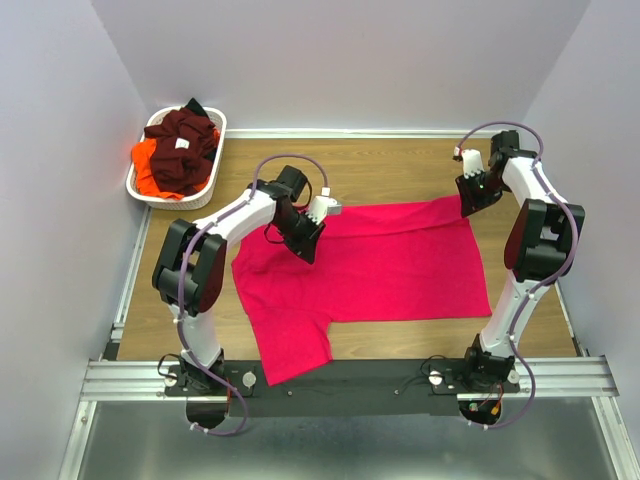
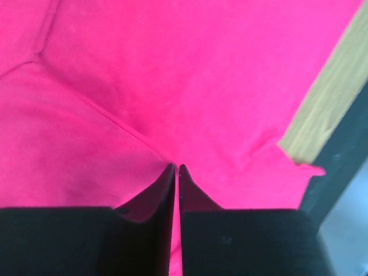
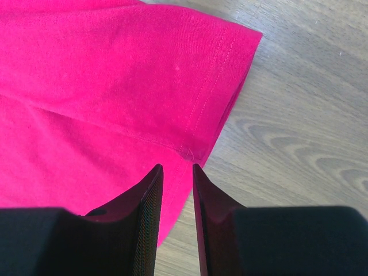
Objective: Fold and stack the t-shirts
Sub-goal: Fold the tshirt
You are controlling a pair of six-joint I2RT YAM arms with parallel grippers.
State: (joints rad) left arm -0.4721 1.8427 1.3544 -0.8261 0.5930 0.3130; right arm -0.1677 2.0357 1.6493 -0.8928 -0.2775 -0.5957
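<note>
A bright pinkish-red t-shirt [image 1: 390,265] lies spread flat on the wooden table. My left gripper [image 1: 308,240] is above its far left part. In the left wrist view its jaws [image 2: 176,167] are pressed almost together above the cloth [image 2: 172,75] where a seam meets the tips. My right gripper [image 1: 468,205] is at the shirt's far right corner. In the right wrist view it [image 3: 175,167] stands narrowly open over the hemmed bottom edge [image 3: 103,75], which lies flat. Dark maroon [image 1: 185,145] and orange [image 1: 148,170] t-shirts are piled in the basket.
The white oval basket [image 1: 222,135] stands at the far left corner by the wall. Bare wood [image 1: 400,165] lies beyond the shirt. A metal rail [image 1: 350,380] with the arm bases runs along the near edge. Walls close in on three sides.
</note>
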